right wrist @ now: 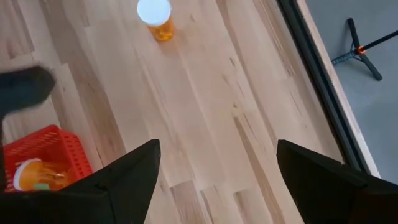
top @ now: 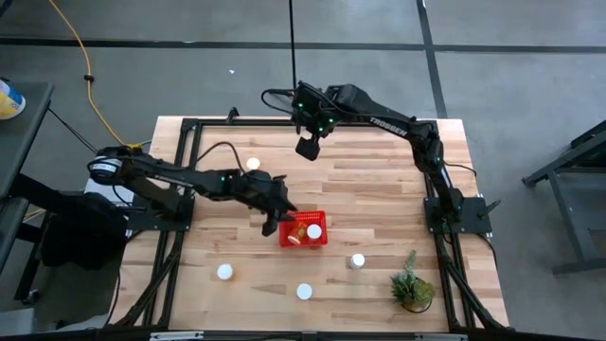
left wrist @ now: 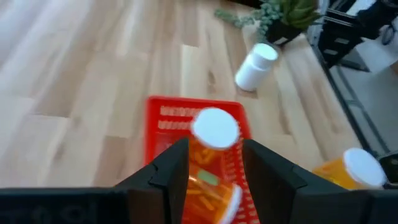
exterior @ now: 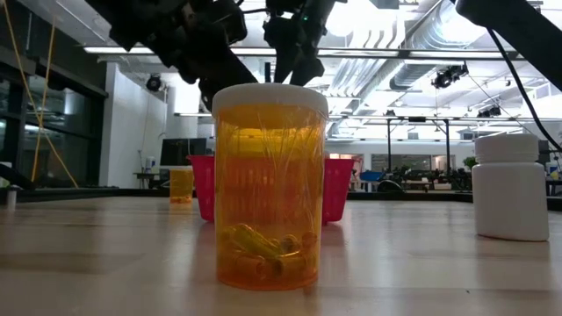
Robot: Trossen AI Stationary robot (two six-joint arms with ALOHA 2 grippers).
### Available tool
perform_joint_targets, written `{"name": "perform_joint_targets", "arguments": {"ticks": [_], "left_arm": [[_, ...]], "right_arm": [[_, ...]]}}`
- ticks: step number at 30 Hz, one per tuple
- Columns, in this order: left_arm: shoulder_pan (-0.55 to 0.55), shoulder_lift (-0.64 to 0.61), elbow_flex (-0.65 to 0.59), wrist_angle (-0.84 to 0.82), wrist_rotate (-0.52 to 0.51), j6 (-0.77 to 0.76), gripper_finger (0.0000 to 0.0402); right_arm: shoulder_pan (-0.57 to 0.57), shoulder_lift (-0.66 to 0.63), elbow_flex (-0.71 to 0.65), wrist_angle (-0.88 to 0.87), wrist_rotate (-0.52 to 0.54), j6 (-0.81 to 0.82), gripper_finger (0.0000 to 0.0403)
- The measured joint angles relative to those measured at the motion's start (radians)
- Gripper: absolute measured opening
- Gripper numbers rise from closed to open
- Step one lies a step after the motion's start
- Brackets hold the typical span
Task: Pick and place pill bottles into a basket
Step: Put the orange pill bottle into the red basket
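So the small red plastic mesh basket (top: 304, 230) sat mid-frame with two white-capped orange pill bottles in it, one pinched upright by the left gripper (top: 272, 224). Four were left on the wooden counter (top: 379, 180); the right gripper (top: 307, 147) hung spread, upper centre.

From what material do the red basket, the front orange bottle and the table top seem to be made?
Basket: likely moulded plastic, shown by its red slotted mesh walls. Front orange bottle: probably translucent plastic with a glossy finish, since the capsules inside and the light behind show through; its white cap looks like opaque plastic. Table top: light wood planks with visible grain and seams, smooth and probably sealed.
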Motion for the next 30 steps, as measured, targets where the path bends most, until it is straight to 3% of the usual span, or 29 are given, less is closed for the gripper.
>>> {"name": "perform_joint_targets", "arguments": {"ticks": [9, 17, 30], "left_arm": [[0.099, -0.170, 0.001, -0.167, -0.007, 0.048, 0.0184], [0.179, -0.329, 0.000, -0.381, -0.074, 0.089, 0.0184], [0.265, -0.487, 0.000, -0.529, -0.112, 0.108, 0.0184]], "right_arm": [[-0.002, 0.000, 0.000, -0.018, -0.001, -0.007, 0.0312], [-0.002, 0.000, 0.000, -0.019, -0.001, -0.026, 0.0312], [-0.003, 0.000, 0.001, -0.022, -0.004, -0.025, 0.0312]]}}
